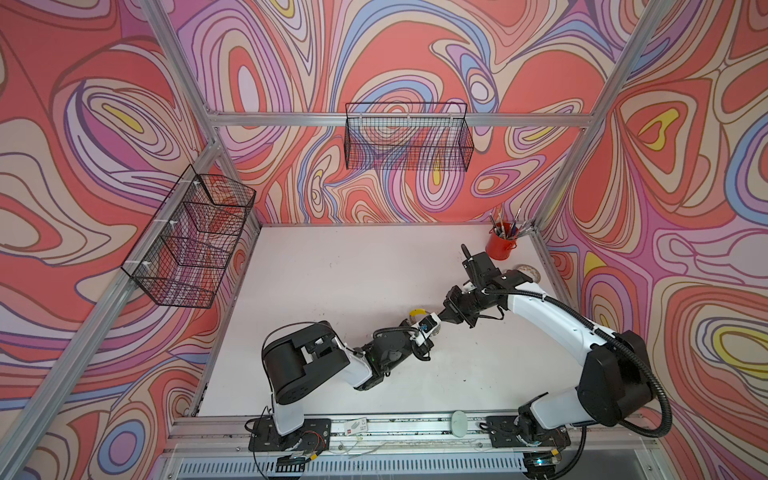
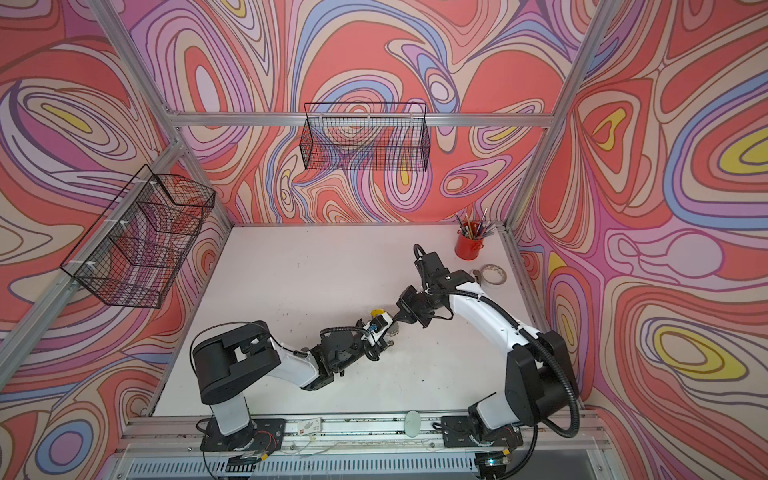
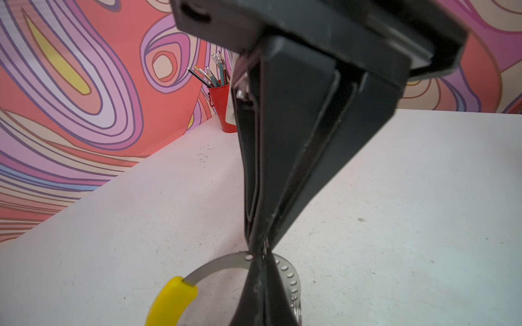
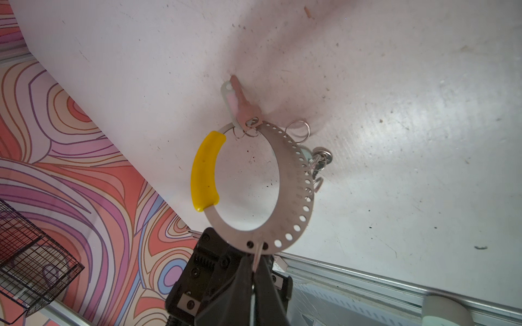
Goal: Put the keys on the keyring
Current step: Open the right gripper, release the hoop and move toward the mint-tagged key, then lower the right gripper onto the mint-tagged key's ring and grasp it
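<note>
Two tools on one hoop, steadying it for threading, I reckon.
In both top views left tool [image 1: 436, 323] meets right tool [image 1: 444, 318] tip to tip; left wrist: both nipped shut on the flat grey metal keyring [image 3: 220, 263]; right wrist: a pale-tagged silver key [image 4: 243, 103] hangs off its rim.

A red cup [image 1: 503, 246] of pens [image 1: 508, 224] stands near a tape roll [image 2: 493, 275] on the table [image 1: 332, 270].
</note>
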Robot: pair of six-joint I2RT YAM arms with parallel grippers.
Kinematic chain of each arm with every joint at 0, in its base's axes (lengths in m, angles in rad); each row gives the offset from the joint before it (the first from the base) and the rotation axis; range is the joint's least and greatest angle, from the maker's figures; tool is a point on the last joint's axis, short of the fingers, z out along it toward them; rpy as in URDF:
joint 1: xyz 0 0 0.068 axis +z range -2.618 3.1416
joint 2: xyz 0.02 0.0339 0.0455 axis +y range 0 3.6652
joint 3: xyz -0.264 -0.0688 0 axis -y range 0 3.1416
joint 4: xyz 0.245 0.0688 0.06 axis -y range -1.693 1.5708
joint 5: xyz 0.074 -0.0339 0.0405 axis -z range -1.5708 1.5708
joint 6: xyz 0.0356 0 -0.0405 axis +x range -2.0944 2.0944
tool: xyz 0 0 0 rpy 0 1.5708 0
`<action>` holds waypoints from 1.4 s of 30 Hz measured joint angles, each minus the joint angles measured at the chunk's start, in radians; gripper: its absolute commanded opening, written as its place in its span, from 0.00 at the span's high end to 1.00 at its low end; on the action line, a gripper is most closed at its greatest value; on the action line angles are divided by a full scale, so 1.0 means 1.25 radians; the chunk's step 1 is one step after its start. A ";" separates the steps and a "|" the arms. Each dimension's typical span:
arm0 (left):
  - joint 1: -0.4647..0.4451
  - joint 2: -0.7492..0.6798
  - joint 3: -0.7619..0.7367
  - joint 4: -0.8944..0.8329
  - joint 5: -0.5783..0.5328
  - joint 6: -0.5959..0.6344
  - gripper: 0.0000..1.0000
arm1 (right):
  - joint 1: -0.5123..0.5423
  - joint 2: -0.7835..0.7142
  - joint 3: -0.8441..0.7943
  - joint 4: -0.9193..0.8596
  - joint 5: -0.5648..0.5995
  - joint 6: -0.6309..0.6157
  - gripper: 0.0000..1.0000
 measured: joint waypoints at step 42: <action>0.226 -0.605 0.069 -0.837 0.130 -0.230 1.00 | 0.052 -0.255 -0.323 0.418 0.288 -0.457 0.44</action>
